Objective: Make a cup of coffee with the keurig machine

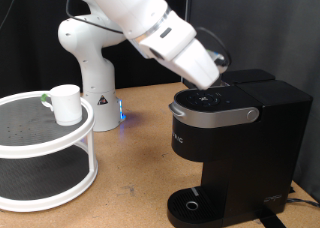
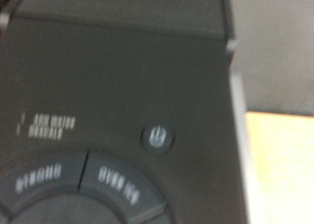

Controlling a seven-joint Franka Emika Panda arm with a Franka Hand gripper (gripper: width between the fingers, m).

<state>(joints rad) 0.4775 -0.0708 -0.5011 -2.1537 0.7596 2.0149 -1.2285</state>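
Observation:
The keurig machine [image 1: 232, 143] stands black and boxy at the exterior view's right, its silver-grey lid handle [image 1: 215, 115] down and its round drip tray [image 1: 195, 205] bare. My gripper [image 1: 212, 83] is right above the machine's top, at its buttons; its fingers are hidden behind the hand. The wrist view is filled with the black top panel [image 2: 118, 96], showing the round power button [image 2: 158, 138] and two lower buttons [image 2: 113, 180]; no fingers show there. The white cup [image 1: 66, 104] stands on the top tier of a white round shelf at the exterior view's left.
The two-tier white round shelf [image 1: 40, 153] stands at the exterior view's left. The cup has some green on its handle. The white robot base [image 1: 90, 63] stands behind, on the wooden table [image 1: 135, 183].

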